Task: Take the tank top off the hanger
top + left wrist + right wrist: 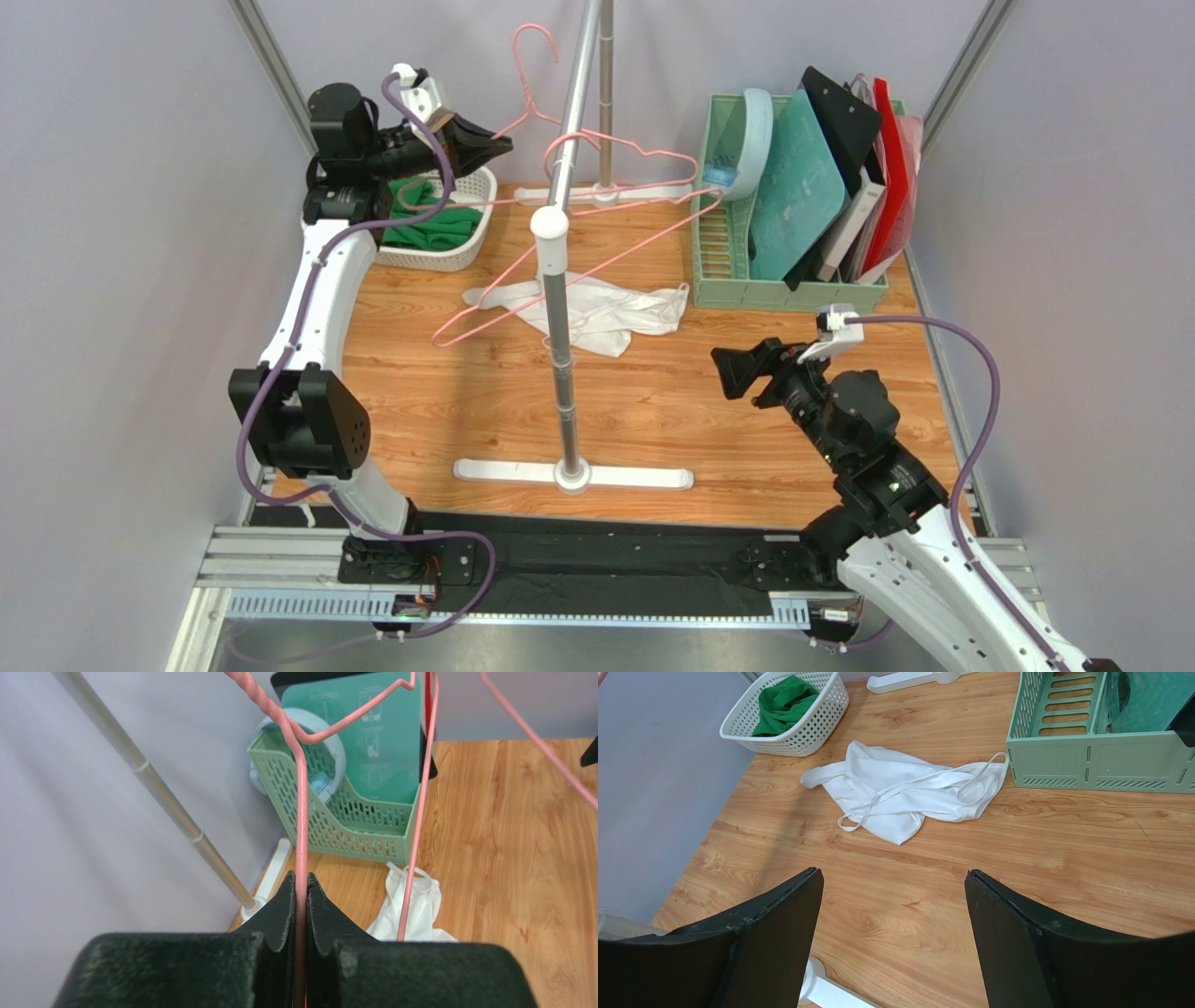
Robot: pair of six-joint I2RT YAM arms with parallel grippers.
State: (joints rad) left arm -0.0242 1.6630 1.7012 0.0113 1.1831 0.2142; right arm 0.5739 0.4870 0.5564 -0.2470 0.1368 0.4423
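White tank top (pixel 603 311) lies at ten o'clock from the wide-open right gripper (pixel 737 378); left gripper (pixel 300 889) pinches the hanger (pixel 301 826).

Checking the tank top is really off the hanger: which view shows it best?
Right wrist view: the white tank top lies whole and unobstructed on the table, straps visible. In the top external view the rack pole crosses it. The left wrist view catches only part of it, behind a pink hanger wire.
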